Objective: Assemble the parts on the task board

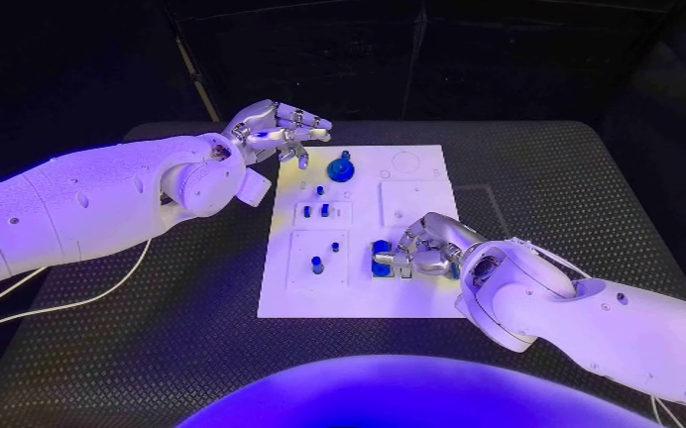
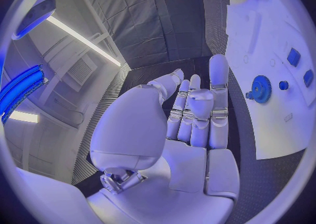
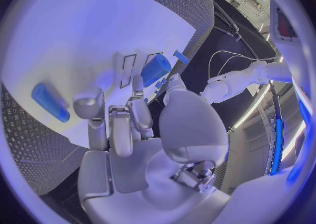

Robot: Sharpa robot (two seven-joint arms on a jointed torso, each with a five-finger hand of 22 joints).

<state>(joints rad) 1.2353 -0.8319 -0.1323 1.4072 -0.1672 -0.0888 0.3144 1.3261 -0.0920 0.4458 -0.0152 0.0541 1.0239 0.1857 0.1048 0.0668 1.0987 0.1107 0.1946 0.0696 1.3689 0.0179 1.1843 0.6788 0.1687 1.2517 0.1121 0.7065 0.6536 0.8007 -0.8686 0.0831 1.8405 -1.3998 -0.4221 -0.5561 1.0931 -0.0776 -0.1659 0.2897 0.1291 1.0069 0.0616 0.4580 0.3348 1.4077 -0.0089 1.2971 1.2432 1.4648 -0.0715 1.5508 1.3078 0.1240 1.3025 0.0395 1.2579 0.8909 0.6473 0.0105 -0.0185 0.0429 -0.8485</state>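
The white task board (image 1: pixel 422 294) lies mid-table. A blue gear (image 1: pixel 340 166) stands near its far edge, and it also appears on the board in the left wrist view (image 2: pixel 261 88). Small blue pegs (image 1: pixel 324 210) stand in the board's left column. My left hand (image 1: pixel 279 131) hovers over the far left corner, fingers apart and holding nothing (image 2: pixel 197 113). My right hand (image 1: pixel 429 247) hovers over the near middle of the board. Its thumb and a fingertip (image 3: pixel 137 83) are over a blue cylinder (image 3: pixel 155 69), which shows beside the fingers (image 1: pixel 384 256).
A loose blue bar (image 3: pixel 49 101) lies flat on the board beside my right hand. Two rectangular slots (image 3: pixel 126 69) are outlined by its fingertips. White cables (image 1: pixel 86 294) trail over the black table (image 1: pixel 572 180) at the left.
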